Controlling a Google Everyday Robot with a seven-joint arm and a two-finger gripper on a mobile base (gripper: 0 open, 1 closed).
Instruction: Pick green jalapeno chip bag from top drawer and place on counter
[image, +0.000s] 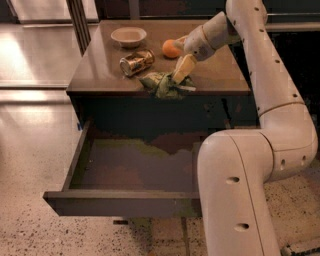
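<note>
The green jalapeno chip bag (161, 86) lies crumpled on the counter (100, 75), close to its front edge. My gripper (180, 75) reaches down from the right and its tip rests on the bag's right top side. The top drawer (120, 202) is pulled wide open below the counter. Its brownish floor (135, 167) has nothing on it.
A gold-brown can (136, 62) lies on its side left of the bag. An orange (171, 48) and a small pale bowl (129, 36) sit further back. My white arm and base (235, 190) stand at the drawer's right end. Speckled floor lies to the left.
</note>
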